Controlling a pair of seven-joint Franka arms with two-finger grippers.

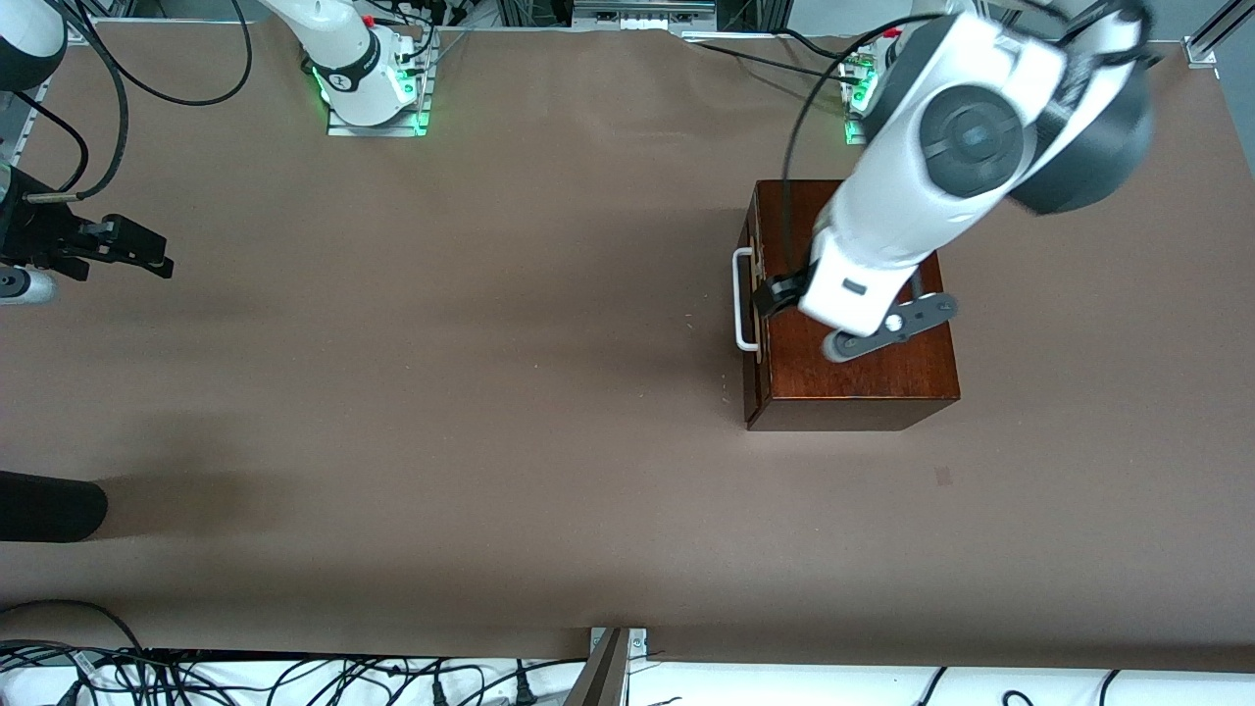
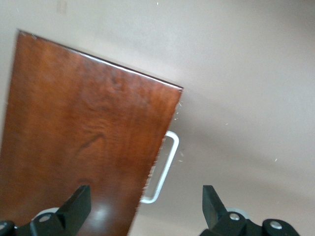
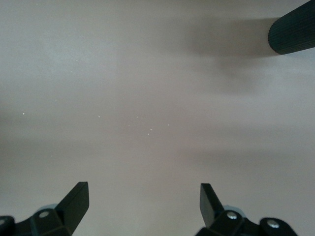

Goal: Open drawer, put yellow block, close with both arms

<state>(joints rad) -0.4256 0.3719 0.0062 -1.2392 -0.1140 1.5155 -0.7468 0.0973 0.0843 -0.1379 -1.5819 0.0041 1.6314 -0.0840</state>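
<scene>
The dark-brown wooden box stands toward the left arm's end of the table. Its drawer is shut, and the white handle faces the right arm's end. In the left wrist view the box top and the handle show below the fingers. My left gripper hangs over the box's handle-side edge, open and empty. My right gripper waits over bare table at the right arm's end, open and empty. The yellow block is out of view.
A black ribbed cylinder pokes in over the table edge at the right arm's end, nearer to the front camera; it also shows in the right wrist view. Cables lie along the table's edges. Brown table spreads between the arms.
</scene>
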